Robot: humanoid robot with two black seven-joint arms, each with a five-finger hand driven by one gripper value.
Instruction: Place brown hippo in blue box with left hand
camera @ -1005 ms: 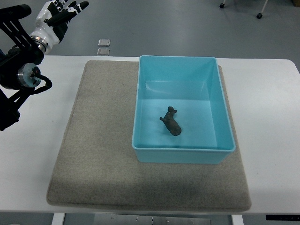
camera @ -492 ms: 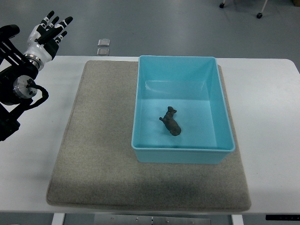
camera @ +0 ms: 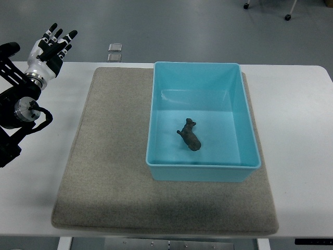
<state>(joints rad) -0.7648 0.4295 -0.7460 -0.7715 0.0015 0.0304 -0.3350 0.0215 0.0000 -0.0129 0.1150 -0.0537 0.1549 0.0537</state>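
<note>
Brown hippo (camera: 190, 135) lying on the floor of the blue box (camera: 202, 172), near the middle, apart from all four walls. Blue box resting on a grey mat (camera: 109, 156) spread over the white tabletop (camera: 304, 130). Left hand (camera: 46, 49) raised at the far-left corner of the tabletop, well apart from the box, fingers (camera: 65, 37) spread and holding nothing.

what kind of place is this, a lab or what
Probably a robotics lab or test room: a white table with a grey mat, a bare grey floor and chair casters behind.
</note>
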